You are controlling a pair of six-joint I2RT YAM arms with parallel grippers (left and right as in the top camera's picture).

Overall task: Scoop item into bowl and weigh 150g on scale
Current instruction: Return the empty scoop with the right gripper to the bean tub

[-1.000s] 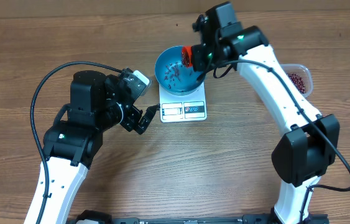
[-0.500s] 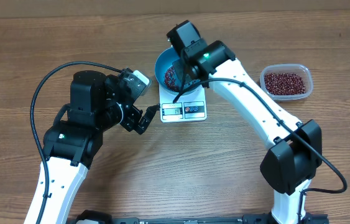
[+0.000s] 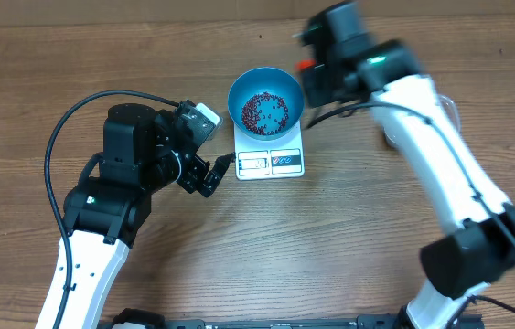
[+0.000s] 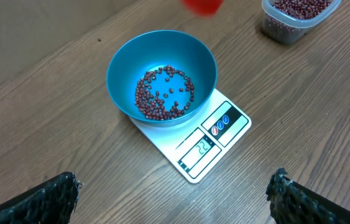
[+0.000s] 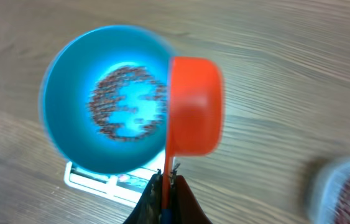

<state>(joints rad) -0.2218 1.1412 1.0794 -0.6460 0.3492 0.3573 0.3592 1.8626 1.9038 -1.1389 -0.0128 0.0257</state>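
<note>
Brown wood-grain table [image 3: 330, 228] all the way across, and nearest on the left is the left gripper [image 3: 213, 144]. Its jaws are spread wide with nothing between them; the left wrist view shows both dark fingertips [image 4: 50, 199] at the bottom corners, aimed at the middle of the table.

Just right of it sits the white scale [image 3: 271, 163], flat on the wood, with its display window and buttons on the near edge. On the far half of the scale stands the blue bowl [image 3: 239, 91], upright. A loose scatter of red-brown beans [image 3: 264, 111] covers part of its floor, with blue showing through.

Farther back and to the right is the right gripper [image 5: 165, 186], blurred from overhead. Its jaws are pinched tight on the thin handle of an orange scoop [image 5: 193, 106], whose cup hangs at the bowl's right rim.

Far right stands a clear plastic tub [image 4: 280, 28], well apart from the scale, with more beans heaped inside.
</note>
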